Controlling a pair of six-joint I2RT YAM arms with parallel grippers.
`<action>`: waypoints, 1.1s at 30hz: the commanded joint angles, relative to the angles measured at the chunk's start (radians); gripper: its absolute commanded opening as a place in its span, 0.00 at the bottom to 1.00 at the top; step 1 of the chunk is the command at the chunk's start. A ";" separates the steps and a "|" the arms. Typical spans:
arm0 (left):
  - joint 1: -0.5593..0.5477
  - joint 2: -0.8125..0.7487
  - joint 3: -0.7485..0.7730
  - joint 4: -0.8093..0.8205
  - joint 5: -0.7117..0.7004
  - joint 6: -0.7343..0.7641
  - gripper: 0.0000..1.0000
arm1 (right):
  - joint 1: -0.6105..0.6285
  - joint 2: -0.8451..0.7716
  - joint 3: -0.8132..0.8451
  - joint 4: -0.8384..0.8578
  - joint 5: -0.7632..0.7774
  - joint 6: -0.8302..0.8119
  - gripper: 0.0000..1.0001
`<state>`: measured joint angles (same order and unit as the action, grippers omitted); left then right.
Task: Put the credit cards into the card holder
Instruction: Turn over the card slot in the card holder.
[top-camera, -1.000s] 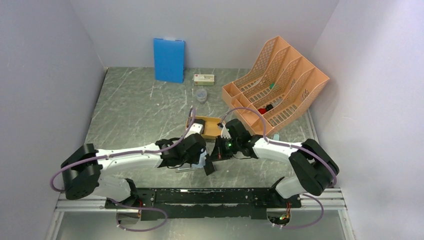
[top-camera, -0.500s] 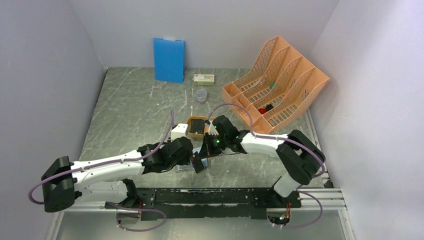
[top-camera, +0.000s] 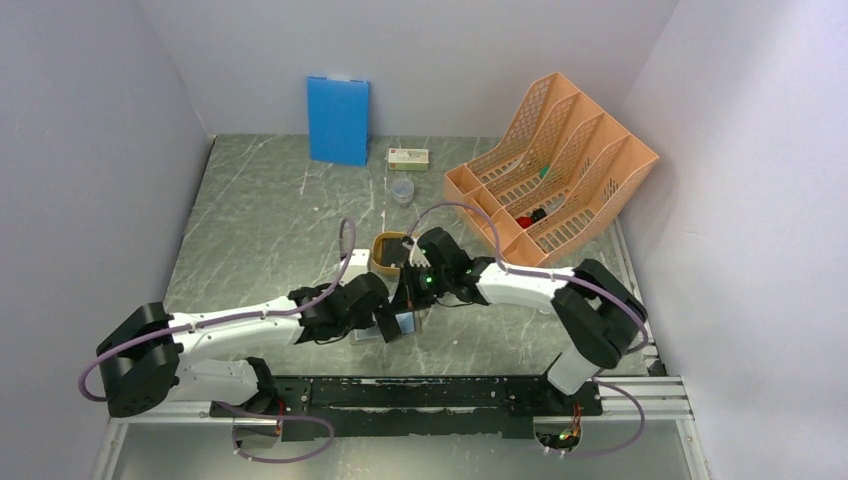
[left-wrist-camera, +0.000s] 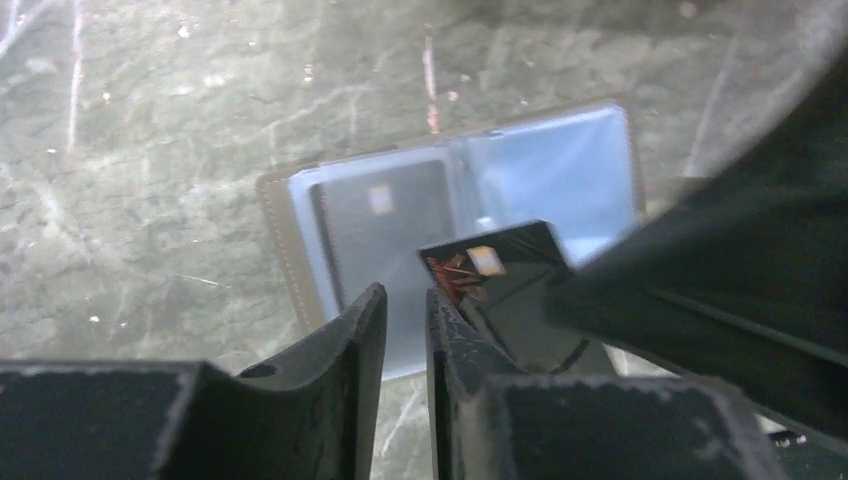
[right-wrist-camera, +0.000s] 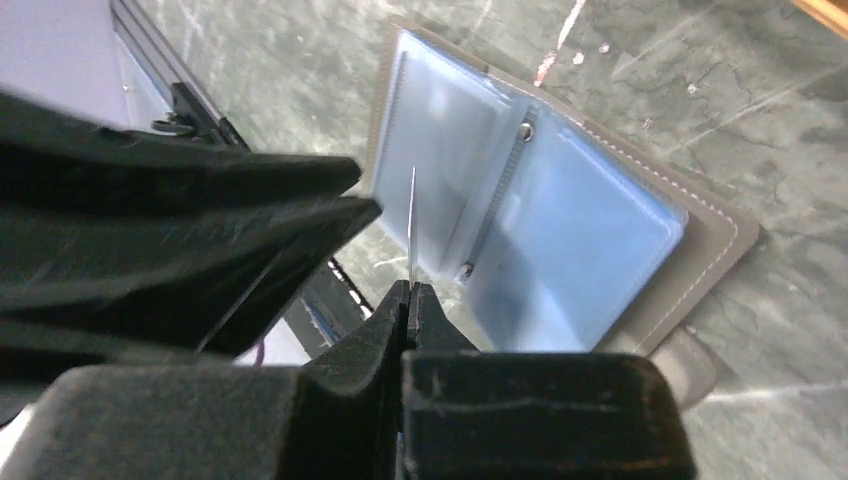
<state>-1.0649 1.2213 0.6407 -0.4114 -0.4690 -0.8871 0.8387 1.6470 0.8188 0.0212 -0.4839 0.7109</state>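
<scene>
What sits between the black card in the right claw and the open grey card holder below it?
Nothing visible. The right gripper pinches the black card edge-down over the open card holder. The left gripper hangs close beside the card, not under it. A stowed card already fills one pocket.

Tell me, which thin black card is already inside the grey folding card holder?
The thin black card lying flat inside a pale blue pocket of the grey folding card holder. The other black card is pinched in the right gripper.

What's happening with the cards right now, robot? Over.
Right end effector shut on a credit card. Left end effector slightly open, empty. Card holder open, another card inside. Nothing blocking.
</scene>
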 joint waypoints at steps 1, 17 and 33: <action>0.048 -0.031 -0.034 0.007 -0.027 -0.053 0.24 | -0.024 -0.124 -0.043 -0.017 0.058 0.002 0.00; 0.233 -0.101 -0.172 -0.033 0.058 -0.144 0.12 | -0.100 -0.022 -0.078 0.107 -0.035 0.100 0.00; 0.251 -0.051 -0.197 0.024 0.117 -0.125 0.10 | -0.098 0.028 -0.081 0.138 -0.069 0.109 0.00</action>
<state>-0.8207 1.1545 0.4664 -0.4068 -0.3893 -1.0103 0.7391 1.6573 0.7326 0.1295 -0.5301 0.8104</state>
